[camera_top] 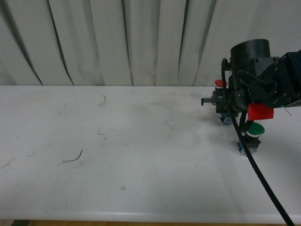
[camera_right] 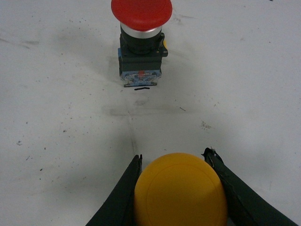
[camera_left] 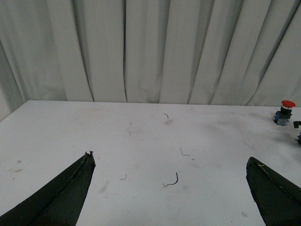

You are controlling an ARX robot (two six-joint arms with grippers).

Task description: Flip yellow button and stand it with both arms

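Observation:
In the right wrist view my right gripper (camera_right: pixel 173 155) is shut on the yellow button (camera_right: pixel 179 190). Its round yellow cap fills the gap between the two black fingers (camera_right: pixel 120 197), just above the white table (camera_right: pixel 56 141). Its collar and base are hidden. In the front view the right arm (camera_top: pixel 263 84) stands at the far right with its gripper (camera_top: pixel 209 100) pointing left, and the arm hides the yellow button. My left gripper (camera_left: pixel 169 160) is open and empty over bare table, and it does not show in the front view.
A red-capped button (camera_right: pixel 141 9) stands upright just beyond the right gripper; it also shows in the front view (camera_top: pixel 220 83) and the left wrist view (camera_left: pixel 284 110). A green-capped button (camera_top: pixel 255 129) stands under the right arm. A small dark wire scrap (camera_top: pixel 74 158) lies on the table's left.

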